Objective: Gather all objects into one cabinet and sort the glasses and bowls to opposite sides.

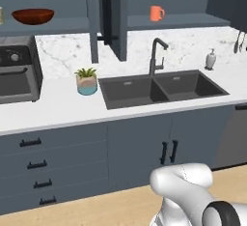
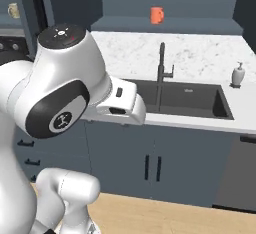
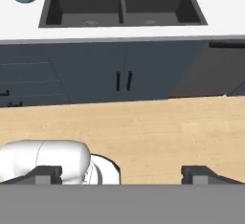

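I see my gripper (image 3: 122,174) with jaws apart, empty, over floor; sink (image 3: 122,5) at twelve o'clock.

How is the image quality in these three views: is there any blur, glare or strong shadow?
Left base view: even flat light, slightly soft, a faint shadow beside the plant pot. Right base view: the near arm looms large, and the orange mug looks fuzzy. Hand view: the sink is clear, without glare.

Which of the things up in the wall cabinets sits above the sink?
The orange mug, alone on the shelf above the sink. The dark red-brown bowl sits in the cabinet further left, above the oven.
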